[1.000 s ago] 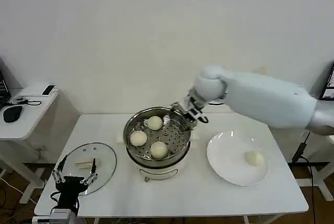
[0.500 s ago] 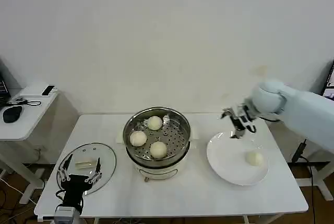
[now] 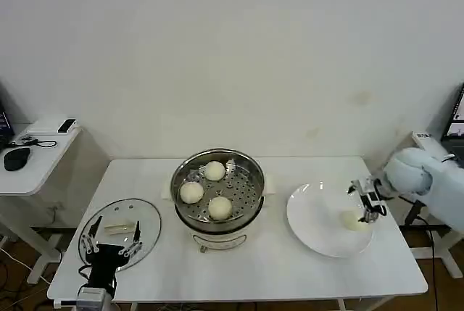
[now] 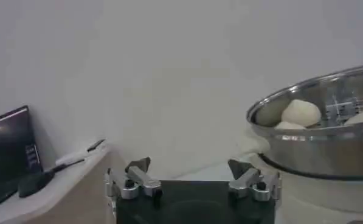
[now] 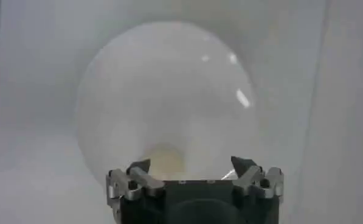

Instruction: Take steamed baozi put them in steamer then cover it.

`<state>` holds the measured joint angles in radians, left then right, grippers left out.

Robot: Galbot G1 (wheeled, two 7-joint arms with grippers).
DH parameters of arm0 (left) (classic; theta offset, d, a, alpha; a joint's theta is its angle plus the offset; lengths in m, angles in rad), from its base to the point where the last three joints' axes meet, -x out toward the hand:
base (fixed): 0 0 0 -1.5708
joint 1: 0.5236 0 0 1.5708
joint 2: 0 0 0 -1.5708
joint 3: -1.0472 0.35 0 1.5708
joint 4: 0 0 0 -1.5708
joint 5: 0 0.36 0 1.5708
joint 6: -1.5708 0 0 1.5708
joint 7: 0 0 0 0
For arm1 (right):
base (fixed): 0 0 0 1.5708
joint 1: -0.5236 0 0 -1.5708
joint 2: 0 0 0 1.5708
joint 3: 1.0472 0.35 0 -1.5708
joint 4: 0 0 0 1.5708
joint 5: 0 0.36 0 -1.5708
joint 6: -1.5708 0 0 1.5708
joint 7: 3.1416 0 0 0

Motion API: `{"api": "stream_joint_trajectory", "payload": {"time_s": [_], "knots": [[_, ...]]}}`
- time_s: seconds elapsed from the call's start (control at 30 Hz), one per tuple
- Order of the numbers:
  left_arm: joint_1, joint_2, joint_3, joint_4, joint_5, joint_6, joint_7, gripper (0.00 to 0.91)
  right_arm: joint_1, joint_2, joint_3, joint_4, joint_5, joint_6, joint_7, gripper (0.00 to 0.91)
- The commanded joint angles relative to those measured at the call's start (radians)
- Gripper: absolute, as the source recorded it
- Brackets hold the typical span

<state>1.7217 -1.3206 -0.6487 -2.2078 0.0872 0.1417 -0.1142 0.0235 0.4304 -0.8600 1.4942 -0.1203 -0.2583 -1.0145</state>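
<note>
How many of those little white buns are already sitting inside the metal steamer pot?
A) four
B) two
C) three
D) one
C: three steamed baozi lie on the perforated tray of the steamer, while a fourth bun sits on the white plate under the open right gripper.

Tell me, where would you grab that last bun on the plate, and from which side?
Probably from above, across its middle. The bun is a small round dome lying alone on the flat plate, so its sides are free. The right pincer hangs open just over it, one finger to each side.
</note>
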Motion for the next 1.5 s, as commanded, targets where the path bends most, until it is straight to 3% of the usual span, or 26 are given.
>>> {"api": "stream_joint_trajectory", "payload": {"time_s": [0.03, 0.77, 0.93, 1.27, 1.5], "knots": [[-0.002, 0.0, 0.003, 0.002, 0.002, 0.003, 0.001, 0.907, -0.15, -0.015, 0.096, -0.054, -0.035, -0.007, -0.001, 0.907], [0.004, 0.002, -0.019, 0.008, 0.0, 0.005, 0.002, 0.907, -0.206, 0.186, 0.191, -0.283, -0.099, 0.004, 0.039, 0.907], [0.006, -0.001, -0.021, 0.006, 0.0, 0.004, 0.002, 0.907, -0.206, 0.21, 0.193, -0.299, -0.11, -0.001, 0.046, 0.816], [0.007, -0.004, -0.02, 0.004, 0.0, 0.004, 0.001, 0.907, -0.207, 0.213, 0.196, -0.305, -0.115, -0.011, 0.042, 0.705], [0.008, -0.006, -0.019, -0.001, 0.001, 0.004, 0.001, 0.907, -0.145, 0.164, 0.162, -0.234, -0.066, -0.029, 0.021, 0.705]]}}
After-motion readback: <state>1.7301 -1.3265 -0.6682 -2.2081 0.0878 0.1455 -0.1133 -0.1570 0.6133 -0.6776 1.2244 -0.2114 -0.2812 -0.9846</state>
